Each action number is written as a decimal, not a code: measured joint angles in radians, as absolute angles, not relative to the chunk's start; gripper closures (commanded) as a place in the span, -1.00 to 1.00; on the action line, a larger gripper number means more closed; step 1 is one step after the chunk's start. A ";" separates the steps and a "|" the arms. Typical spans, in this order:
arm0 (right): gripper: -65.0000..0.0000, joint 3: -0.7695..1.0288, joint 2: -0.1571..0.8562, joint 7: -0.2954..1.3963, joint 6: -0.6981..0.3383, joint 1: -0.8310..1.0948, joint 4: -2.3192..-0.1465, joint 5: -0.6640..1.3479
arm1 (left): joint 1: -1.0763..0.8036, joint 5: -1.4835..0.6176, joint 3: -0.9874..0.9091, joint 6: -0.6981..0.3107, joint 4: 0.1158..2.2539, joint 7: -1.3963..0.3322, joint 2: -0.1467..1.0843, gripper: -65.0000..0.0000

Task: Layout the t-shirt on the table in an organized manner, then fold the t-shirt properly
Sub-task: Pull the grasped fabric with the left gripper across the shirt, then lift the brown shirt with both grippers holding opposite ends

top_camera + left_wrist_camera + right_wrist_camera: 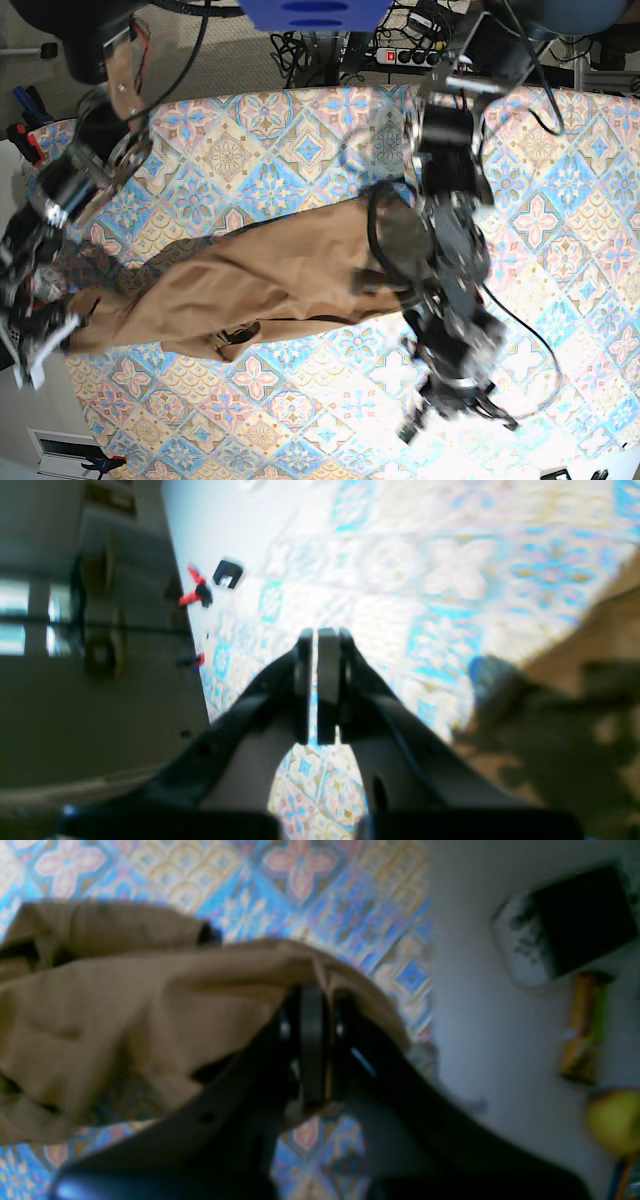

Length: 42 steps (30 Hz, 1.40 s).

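Note:
The tan-brown t-shirt (270, 280) lies stretched and wrinkled across the middle of the tile-patterned table (300, 140). My right gripper (40, 340), at the table's left edge in the base view, is shut on an edge of the t-shirt (125, 1005); the fabric drapes over its fingertips (312, 1005). My left gripper (450, 410) is near the front of the table, right of the shirt. In the left wrist view it (315, 635) is shut and empty above the bare table (400, 555), with the t-shirt (600, 630) blurred at the right.
Red and black clamps (197, 590) and a small black object (227, 574) sit at the table's edge. Beyond the edge by my right gripper lie a black box (575, 920) and a yellow-green object (582, 1025). Cables and a power strip (410, 55) are behind the table.

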<state>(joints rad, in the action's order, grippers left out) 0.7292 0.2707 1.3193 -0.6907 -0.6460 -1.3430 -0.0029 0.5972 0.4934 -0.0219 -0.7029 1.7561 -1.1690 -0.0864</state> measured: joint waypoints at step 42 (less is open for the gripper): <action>1.00 0.606 0.251 1.308 -0.696 -0.358 -1.505 0.019 | 0.395 -0.108 -0.348 -0.692 1.140 -0.713 -0.150 0.19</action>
<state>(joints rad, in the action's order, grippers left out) 0.6064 0.2512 1.3075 -0.6960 -0.3576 -1.5047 0.0185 0.3954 -0.1078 -0.3477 -0.6918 1.1400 -0.7132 -0.1497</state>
